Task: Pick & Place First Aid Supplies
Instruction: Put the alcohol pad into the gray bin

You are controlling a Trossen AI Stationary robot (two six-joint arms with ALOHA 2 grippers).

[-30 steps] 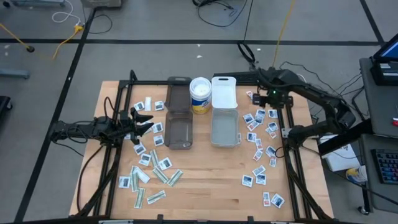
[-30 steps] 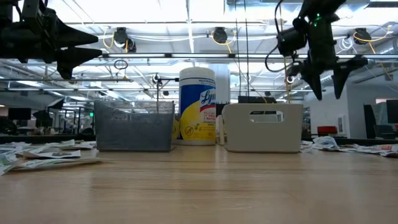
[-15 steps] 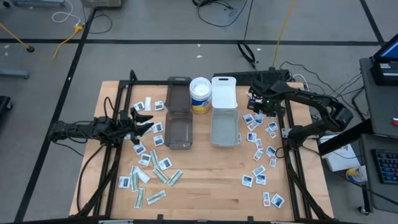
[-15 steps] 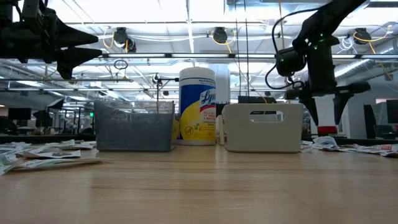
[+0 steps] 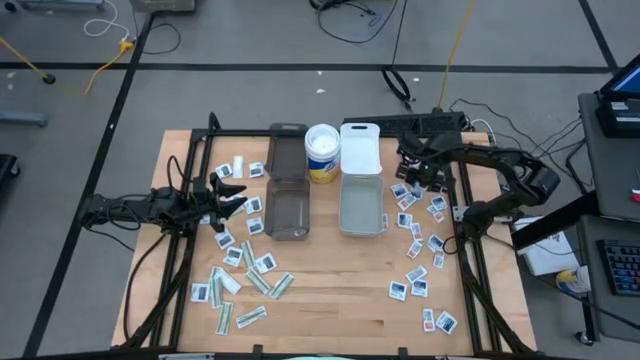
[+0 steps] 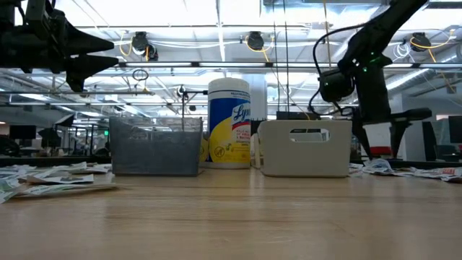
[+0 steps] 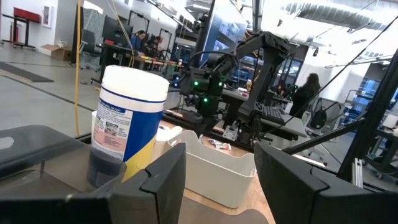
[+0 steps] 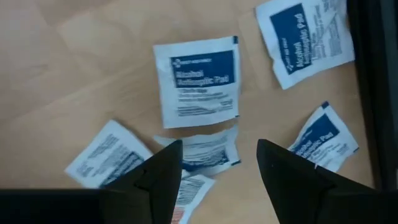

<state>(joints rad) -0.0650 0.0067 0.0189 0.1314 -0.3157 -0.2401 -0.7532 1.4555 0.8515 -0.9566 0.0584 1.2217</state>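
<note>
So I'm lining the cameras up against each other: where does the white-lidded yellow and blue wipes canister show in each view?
High view: white-lidded yellow and blue wipes canister, at the table's far edge, between the two bins.
Low view: canister standing centre, between the smoky bin and the white bin.
Left wrist view: canister left of centre, beyond the left tool.
Right wrist view: not in it.
Shared landmark: the white bin.

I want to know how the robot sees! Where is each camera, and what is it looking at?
High: above, looking down at the table, both arms.
Low: table height, looking across; right gripper hangs down.
Left wrist: on the left arm, its open fingers facing the wipes tub.
Right wrist: looking down at packets.
All but the right wrist view show the tub.
</note>
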